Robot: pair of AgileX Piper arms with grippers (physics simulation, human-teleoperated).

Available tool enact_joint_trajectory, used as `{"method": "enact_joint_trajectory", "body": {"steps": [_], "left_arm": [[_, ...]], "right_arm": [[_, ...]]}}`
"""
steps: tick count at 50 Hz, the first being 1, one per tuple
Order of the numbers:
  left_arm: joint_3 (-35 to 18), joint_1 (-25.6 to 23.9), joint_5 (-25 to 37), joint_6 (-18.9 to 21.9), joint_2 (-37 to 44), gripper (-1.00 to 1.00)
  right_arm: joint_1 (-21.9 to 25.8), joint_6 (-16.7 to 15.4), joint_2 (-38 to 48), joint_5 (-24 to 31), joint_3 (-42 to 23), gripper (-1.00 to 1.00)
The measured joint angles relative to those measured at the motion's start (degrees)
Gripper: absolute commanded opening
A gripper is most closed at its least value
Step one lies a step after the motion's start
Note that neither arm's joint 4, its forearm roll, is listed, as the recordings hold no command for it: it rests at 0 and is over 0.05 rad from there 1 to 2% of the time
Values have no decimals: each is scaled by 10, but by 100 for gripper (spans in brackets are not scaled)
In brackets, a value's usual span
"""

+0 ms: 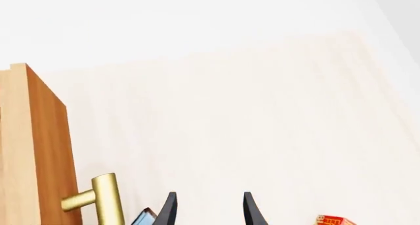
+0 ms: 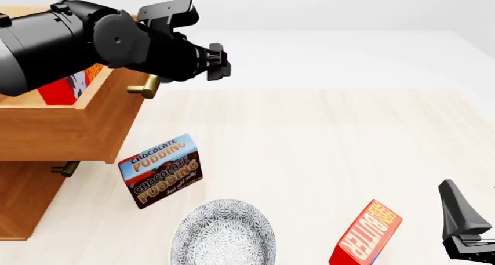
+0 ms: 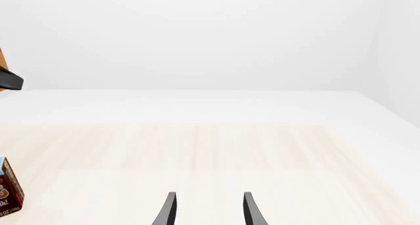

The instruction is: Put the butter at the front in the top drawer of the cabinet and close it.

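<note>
A pale wood-grain table (image 2: 325, 137) stretches under a plain white background, in a simulator's render.

The left gripper (image 2: 219, 62), black, hangs high above the table just beyond the front of an open drawer. In the left wrist view its two dark fingertips (image 1: 169, 209) stand apart with nothing between them: spread and empty. The right gripper (image 2: 466, 227) sits low at the table's right edge; the right wrist view shows its fingers (image 3: 168, 208) parted too, holding nothing.

Just beside the left gripper is the short brass bar handle (image 2: 145, 89) of the top drawer (image 2: 73, 129), a deep light-brown wooden box pulled well out of the cabinet (image 2: 23, 198), a light-brown wooden chest at the table's left. Inside the drawer, partly hidden by the arm, a small red carton with an orange face, the butter (image 2: 71, 84), leans close to the drawer's front panel.

The drawer's front face lies toward the arms' left from the left gripper, and the handle's long axis runs across that face. The left arm is far nearer than the right. Closing seems to call for a push on that face, back into the cabinet.

Elsewhere on the table stand a brown-and-blue "Chocolate Pudding" box (image 2: 162, 170), a round grey patterned bowl (image 2: 224, 233) and a second, tilted red butter carton (image 2: 367, 234) near the right gripper.
</note>
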Motion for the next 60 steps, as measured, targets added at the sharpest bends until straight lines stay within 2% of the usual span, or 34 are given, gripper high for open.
{"method": "enact_joint_trajectory", "body": {"steps": [24, 60], "left_arm": [[33, 40, -2, 6, -19, 100], [75, 145, 45, 69, -63, 100]], "right_arm": [[0, 0, 0, 0, 0, 100], [0, 0, 0, 0, 0, 100]]}}
